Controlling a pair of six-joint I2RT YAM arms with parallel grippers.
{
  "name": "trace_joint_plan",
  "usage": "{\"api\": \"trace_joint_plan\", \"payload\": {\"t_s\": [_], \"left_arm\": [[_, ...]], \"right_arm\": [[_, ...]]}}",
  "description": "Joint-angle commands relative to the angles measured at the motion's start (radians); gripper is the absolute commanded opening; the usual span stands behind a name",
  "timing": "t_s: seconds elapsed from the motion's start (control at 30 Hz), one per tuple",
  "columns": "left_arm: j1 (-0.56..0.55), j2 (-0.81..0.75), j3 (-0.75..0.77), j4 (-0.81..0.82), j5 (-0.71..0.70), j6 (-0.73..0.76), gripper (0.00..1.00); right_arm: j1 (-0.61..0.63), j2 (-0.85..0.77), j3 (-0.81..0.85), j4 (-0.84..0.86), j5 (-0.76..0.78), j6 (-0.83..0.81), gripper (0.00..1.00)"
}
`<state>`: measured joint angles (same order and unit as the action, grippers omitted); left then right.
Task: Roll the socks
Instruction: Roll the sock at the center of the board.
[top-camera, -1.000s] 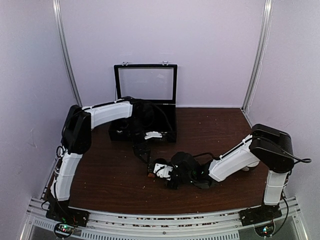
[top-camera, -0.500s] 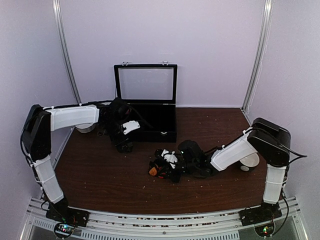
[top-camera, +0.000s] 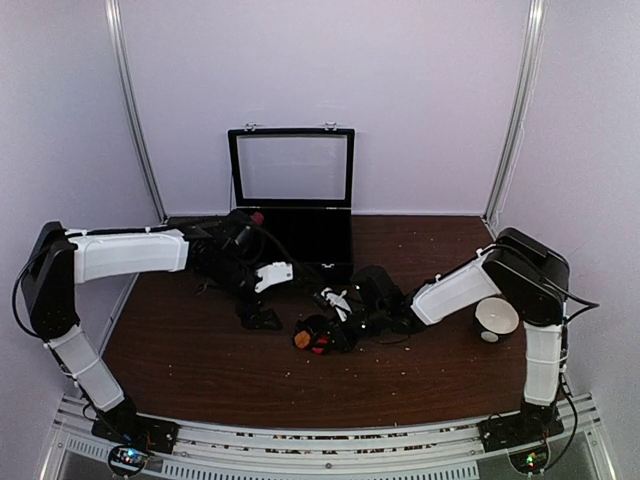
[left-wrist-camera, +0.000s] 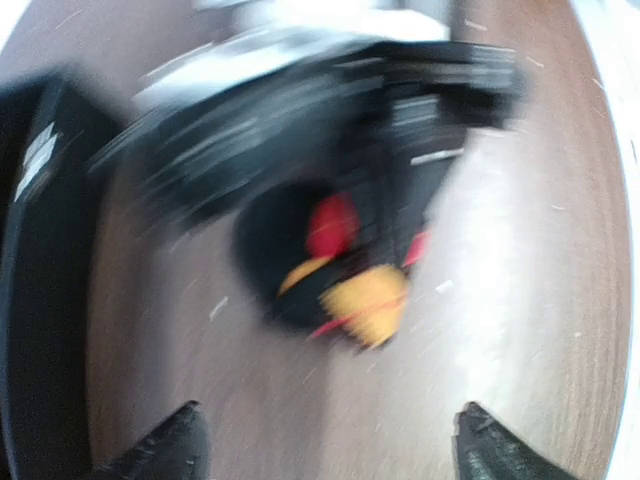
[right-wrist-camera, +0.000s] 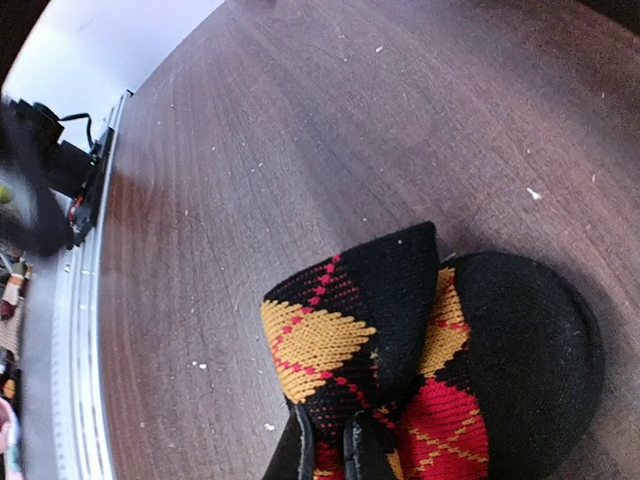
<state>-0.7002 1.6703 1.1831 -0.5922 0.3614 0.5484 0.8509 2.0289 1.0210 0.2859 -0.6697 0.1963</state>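
A black sock with red and orange argyle diamonds (top-camera: 312, 338) lies bunched on the brown table near the middle. My right gripper (top-camera: 333, 322) is shut on its folded fabric; in the right wrist view the two fingertips (right-wrist-camera: 345, 452) pinch the sock (right-wrist-camera: 390, 330) from below. To the left of the sock my left gripper (top-camera: 257, 317) hangs low over the table. Its wrist view is blurred, with the fingertips (left-wrist-camera: 172, 448) wide apart at the bottom corners, nothing between them, and the sock (left-wrist-camera: 345, 265) ahead. My left gripper (left-wrist-camera: 330, 455) is open.
A black case (top-camera: 330, 262) with its glass lid raised stands at the back centre, just behind both grippers. A white round object (top-camera: 497, 318) sits by the right arm's elbow. The table's near rail (right-wrist-camera: 75, 330) shows at the left of the right wrist view.
My left gripper swung from beside the case's left front corner forward and right, toward the sock. The right gripper, still pinching the sock, shifted slightly toward the case.
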Motion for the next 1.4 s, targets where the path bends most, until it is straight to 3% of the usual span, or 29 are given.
{"api": "trace_joint_plan", "payload": {"t_s": [0.0,0.1,0.37,0.47,0.6,0.8,0.93,1.0,1.1,1.2,1.3,1.37], "left_arm": [[-0.106,0.093,0.055,-0.041,0.034,0.152,0.81],[-0.139,0.123,0.068,-0.006,-0.012,0.187,0.74],[-0.155,0.257,0.182,-0.039,-0.099,0.266,0.66],[-0.156,0.307,0.227,-0.063,-0.122,0.265,0.48],[-0.156,0.361,0.272,-0.113,-0.130,0.262,0.40],[-0.151,0.433,0.331,-0.213,-0.124,0.248,0.13],[-0.140,0.483,0.369,-0.275,-0.112,0.227,0.01],[-0.136,0.509,0.401,-0.314,-0.095,0.220,0.00],[-0.125,0.542,0.445,-0.371,-0.064,0.204,0.00],[-0.119,0.572,0.500,-0.422,-0.045,0.175,0.00],[-0.119,0.600,0.563,-0.466,-0.004,0.141,0.00],[-0.119,0.640,0.613,-0.524,0.016,0.134,0.00]], "right_arm": [[-0.023,0.121,-0.031,-0.280,0.018,0.133,0.00],[-0.032,0.131,-0.041,-0.264,-0.005,0.194,0.00],[-0.051,0.162,-0.030,-0.225,-0.087,0.321,0.00],[-0.051,0.162,-0.026,-0.226,-0.096,0.321,0.00],[-0.057,0.168,-0.032,-0.219,-0.108,0.320,0.00],[-0.063,0.151,-0.073,-0.156,-0.122,0.320,0.00],[-0.063,0.095,-0.135,-0.059,-0.110,0.299,0.11],[-0.062,0.074,-0.156,-0.028,-0.114,0.290,0.15],[-0.060,0.037,-0.207,0.044,-0.119,0.288,0.27],[-0.061,-0.013,-0.326,0.272,-0.127,0.346,0.32],[-0.058,-0.049,-0.444,0.524,-0.123,0.416,0.48],[-0.050,-0.099,-0.506,0.584,-0.080,0.399,0.60]]}}
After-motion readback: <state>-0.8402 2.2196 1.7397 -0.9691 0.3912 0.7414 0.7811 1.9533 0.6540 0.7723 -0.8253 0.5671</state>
